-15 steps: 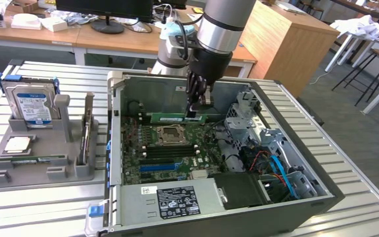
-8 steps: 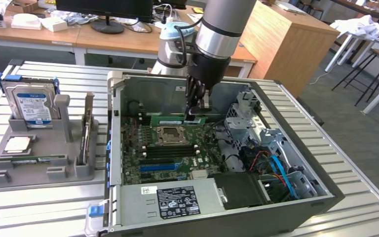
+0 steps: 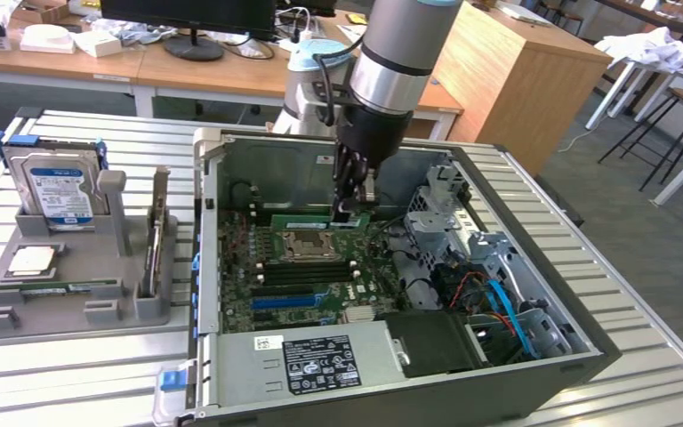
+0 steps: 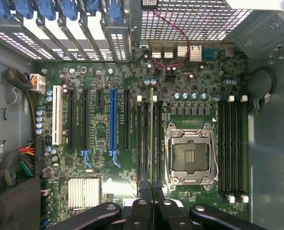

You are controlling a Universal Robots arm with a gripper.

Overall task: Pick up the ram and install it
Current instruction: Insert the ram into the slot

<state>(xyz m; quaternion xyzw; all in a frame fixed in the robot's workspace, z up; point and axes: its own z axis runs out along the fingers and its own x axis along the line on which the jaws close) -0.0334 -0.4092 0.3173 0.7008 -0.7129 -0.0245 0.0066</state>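
Ram (image 4: 152, 129) hangs edge-on in my gripper (image 4: 151, 190), pinched shut on its upper edge so it stays upright and parallel to the memory slots (image 4: 145, 143) beside the CPU socket (image 4: 190, 153). I can't tell whether it's seated.

The green ram (image 4: 152, 129) is blending into a green motherboard (image 4: 132, 163), while a blue slot (image 4: 114, 120), a white slot (image 4: 57, 115) and the black gripper (image 4: 150, 186) are standing out.
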